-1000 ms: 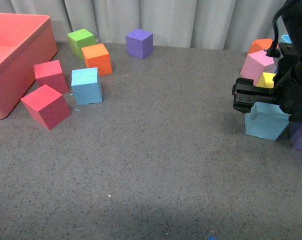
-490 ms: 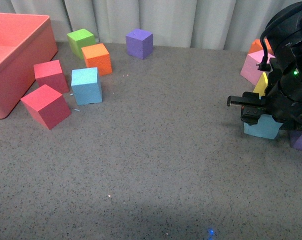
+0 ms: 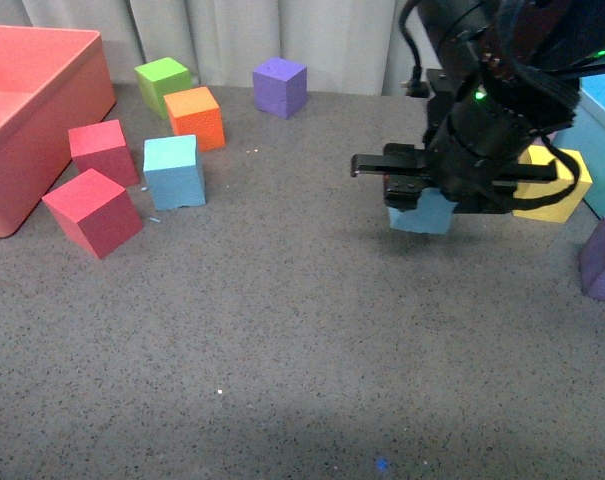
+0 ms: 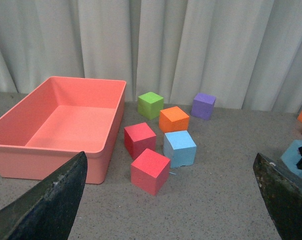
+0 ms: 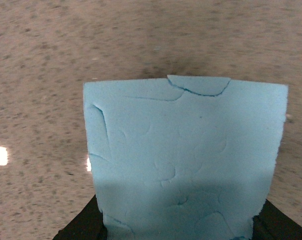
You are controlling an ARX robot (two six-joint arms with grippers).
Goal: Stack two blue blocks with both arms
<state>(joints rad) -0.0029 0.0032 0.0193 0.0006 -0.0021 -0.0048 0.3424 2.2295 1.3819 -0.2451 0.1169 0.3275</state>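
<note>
One blue block (image 3: 174,172) rests on the grey table at the left, between a red cube and an orange cube; the left wrist view shows this blue block (image 4: 179,148) too. My right gripper (image 3: 427,195) is shut on the other blue block (image 3: 422,213), holding it just above the table right of centre. In the right wrist view that held block (image 5: 185,160) fills the picture between the black fingers (image 5: 78,227). My left gripper (image 4: 169,195) is open, its fingers (image 4: 51,200) wide apart and well short of the cubes. It does not show in the front view.
A coral bin (image 3: 52,45) stands at the far left, with two red cubes (image 3: 92,210) beside it. Green (image 3: 162,82), orange (image 3: 195,117) and purple (image 3: 280,86) cubes sit near the curtain. A yellow cube (image 3: 547,185), a purple cube (image 3: 604,262) and a light teal bin (image 3: 602,125) crowd the right edge.
My right gripper has lifted the blue block out of the cluster at the right edge and carried it leftward toward the middle. The blue block on the left has not moved.
</note>
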